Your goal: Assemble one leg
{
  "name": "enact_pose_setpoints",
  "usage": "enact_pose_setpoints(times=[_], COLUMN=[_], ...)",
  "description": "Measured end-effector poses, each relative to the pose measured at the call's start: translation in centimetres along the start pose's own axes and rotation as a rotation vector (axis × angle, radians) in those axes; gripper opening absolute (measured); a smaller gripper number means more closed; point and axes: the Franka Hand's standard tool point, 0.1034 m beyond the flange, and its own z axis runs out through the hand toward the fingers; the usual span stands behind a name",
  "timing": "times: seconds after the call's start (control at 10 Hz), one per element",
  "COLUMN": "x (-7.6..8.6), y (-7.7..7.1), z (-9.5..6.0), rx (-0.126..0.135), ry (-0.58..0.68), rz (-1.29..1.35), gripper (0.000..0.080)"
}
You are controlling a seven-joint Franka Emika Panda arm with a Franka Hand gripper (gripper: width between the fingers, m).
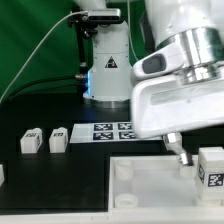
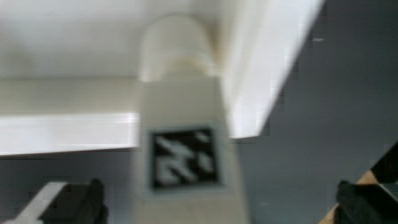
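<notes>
Dark table (image 1: pixel 45 192), green backdrop (image 1: pixel 28 50) behind it.

- Arm (image 1: pixel 182 95): the white wrist housing hung over the panel's far edge and filled most of the exterior view's right. Its base (image 1: pixel 105 70) stood well beyond the panel.
- Panel (image 1: pixel 160 192): large, white and flat on the table at the near side, with round sockets (image 1: pixel 125 171) along the edge toward the exterior view's left. In the wrist view it (image 2: pixel 71 110) showed as a pale, blurred slab.
- Marker board (image 1: pixel 112 131): flat on the table just beyond the panel's far edge, carrying only tags.
- Two spare legs (image 1: pixel 30 141) (image 1: pixel 58 138): lying flat side by side beyond the panel, on the exterior view's left of the marker board and clear of it.
- Nearest leg (image 1: pixel 211 168): at the panel's near edge, toward the exterior view's right, tag facing the camera. It stood on the panel.
- Gripper (image 1: pixel 178 150): low over the panel, just beside the nearest leg on the exterior view's left. The wrist view showed the gripper (image 2: pixel 222 200) spread wide, fingers (image 2: pixel 71 203) at opposite edges. A tagged white leg (image 2: pixel 178 150) lay between them, touched by neither and crossing the panel's edge. It was too blurred to match to the exterior view.
</notes>
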Motion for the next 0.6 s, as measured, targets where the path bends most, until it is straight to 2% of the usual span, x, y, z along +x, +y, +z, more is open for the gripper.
enact_pose_setpoints(times=[0.1, 0.2, 0.3, 0.4, 0.5, 0.6], x=[0.7, -0.1, 0.4, 0.6, -0.3, -0.3], y=[0.4, 0.7, 1.2, 1.9, 2.0, 1.9], z=[-0.1, 0.3, 0.1, 0.2, 0.2, 0.1], rx=[-0.008, 0.010, 0.025, 0.029, 0.046, 0.055], ry=[0.004, -0.130, -0.230, -0.283, -0.435, -0.523], rz=[-0.001, 0.009, 0.020, 0.026, 0.023, 0.034], gripper=[0.0649, 0.0649, 0.0649, 0.0649, 0.0649, 0.0649])
